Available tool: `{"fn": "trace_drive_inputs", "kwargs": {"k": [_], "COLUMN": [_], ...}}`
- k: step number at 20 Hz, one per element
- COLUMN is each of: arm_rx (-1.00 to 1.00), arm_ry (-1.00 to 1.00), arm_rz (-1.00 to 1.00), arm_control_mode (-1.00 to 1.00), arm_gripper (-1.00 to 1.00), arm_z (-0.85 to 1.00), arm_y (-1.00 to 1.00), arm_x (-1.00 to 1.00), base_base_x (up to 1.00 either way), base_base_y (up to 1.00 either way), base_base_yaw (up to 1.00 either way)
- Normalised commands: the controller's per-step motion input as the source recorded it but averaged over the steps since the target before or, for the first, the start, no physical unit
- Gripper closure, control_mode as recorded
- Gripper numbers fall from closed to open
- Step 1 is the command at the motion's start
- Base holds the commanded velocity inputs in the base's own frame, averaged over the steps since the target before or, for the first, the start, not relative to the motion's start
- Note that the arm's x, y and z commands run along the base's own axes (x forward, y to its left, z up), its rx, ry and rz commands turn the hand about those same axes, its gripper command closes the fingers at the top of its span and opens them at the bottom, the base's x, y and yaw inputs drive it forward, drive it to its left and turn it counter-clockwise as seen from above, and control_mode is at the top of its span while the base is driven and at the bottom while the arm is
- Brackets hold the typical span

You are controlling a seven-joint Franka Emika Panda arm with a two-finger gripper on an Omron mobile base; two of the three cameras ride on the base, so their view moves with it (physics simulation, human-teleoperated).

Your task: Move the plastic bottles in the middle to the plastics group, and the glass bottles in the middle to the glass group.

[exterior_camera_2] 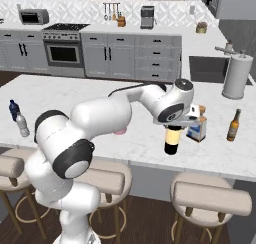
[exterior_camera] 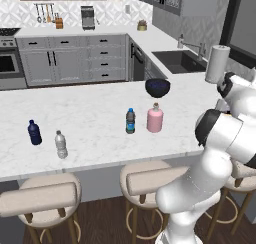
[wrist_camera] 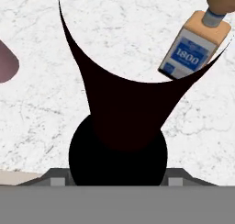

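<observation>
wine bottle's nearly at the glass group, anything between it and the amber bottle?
Nothing visible. In the right base view the black wine bottle hangs under the gripper, just left of the amber liquor bottle, with bare counter around it. The brown beer bottle stands further right, out of the path.

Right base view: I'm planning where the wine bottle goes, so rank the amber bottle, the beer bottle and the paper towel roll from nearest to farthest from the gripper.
1. Amber bottle, just right of the gripper, which holds the wine bottle.
2. Beer bottle, farther right along the counter.
3. Paper towel roll, right and back, by the sink.
</observation>
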Motion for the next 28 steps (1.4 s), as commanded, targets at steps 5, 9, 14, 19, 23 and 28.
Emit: {"fn": "trace_drive_inputs", "kwargs": {"k": [5,9,14,19,23,28], "arm_rx": [0.00,0.00,0.00,0.00,0.00,0.00], "arm_ry": [0.00,-0.03,-0.09,0.00,0.00,0.00], "arm_rz": [0.00,0.00,0.00,0.00,0.00,0.00], "arm_control_mode": [-1.00,-1.00,-1.00,-1.00,-1.00,-1.00], "arm_gripper": [1.00,1.00,1.00,1.00,1.00,1.00], "arm_z": [-0.34,-0.09,-0.09,-0.23,-0.08,0.00], "arm_y": [-0.10,0.01,0.00,0.00,0.00,-0.04], "arm_x": [0.06,0.26,0.48,0.55,0.40,0.54], "base_base_x": [0.00,0.00,0.00,0.00,0.00,0.00], "base_base_y": [0.00,0.00,0.00,0.00,0.00,0.00], "base_base_yaw": [0.00,0.00,0.00,0.00,0.00,0.00]}}
